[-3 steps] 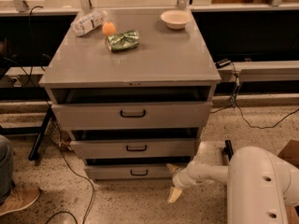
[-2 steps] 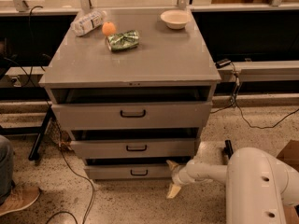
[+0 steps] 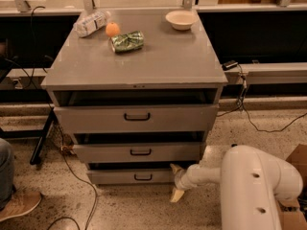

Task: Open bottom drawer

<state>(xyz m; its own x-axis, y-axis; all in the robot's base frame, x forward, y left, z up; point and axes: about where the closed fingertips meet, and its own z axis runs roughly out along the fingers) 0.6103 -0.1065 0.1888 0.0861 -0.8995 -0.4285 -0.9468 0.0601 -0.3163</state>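
The grey cabinet has three drawers. The bottom drawer point(image 3: 132, 176) has the slimmest front and a small black bar handle point(image 3: 143, 177); it stands slightly out, with a dark gap above it. My gripper point(image 3: 175, 182) is at the drawer front's right end, low near the floor, on the end of my white arm point(image 3: 254, 186). One tan fingertip point(image 3: 176, 168) points up by the drawer's right corner and the other point(image 3: 177, 194) points down toward the floor, so the fingers are spread open and hold nothing.
The top drawer point(image 3: 136, 117) and middle drawer point(image 3: 139, 152) also stand slightly out. On the cabinet top lie a plastic bottle point(image 3: 91, 23), an orange point(image 3: 112, 29), a green can point(image 3: 127, 41) and a white bowl point(image 3: 181, 19). Cables run on the floor; a person's shoe point(image 3: 19, 204) is at left.
The gripper has shifted slightly left toward the bottom drawer's right end. The drawers have not visibly moved.
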